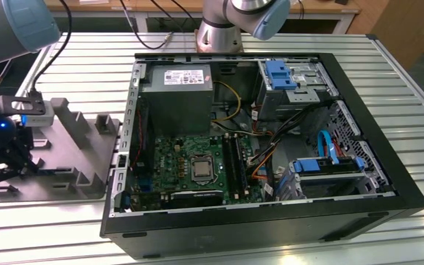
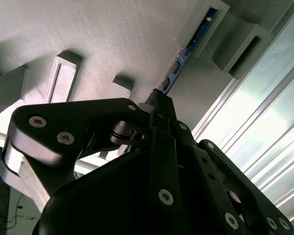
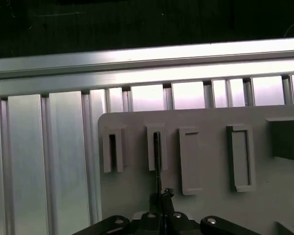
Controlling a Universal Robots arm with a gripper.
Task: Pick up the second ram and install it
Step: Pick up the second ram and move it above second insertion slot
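While my gripper point(image 2: 156, 105) sits clamped on the memory stick point(image 2: 179, 66) in the tray point(image 2: 112, 34) slot | step: pickup | any lift needs a straight pull.

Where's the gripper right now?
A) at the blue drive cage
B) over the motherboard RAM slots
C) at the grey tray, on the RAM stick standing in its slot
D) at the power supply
C: in the second wrist view the gripper is closed on the end of the second ram, which stands edge-up in a slot of the grey tray.
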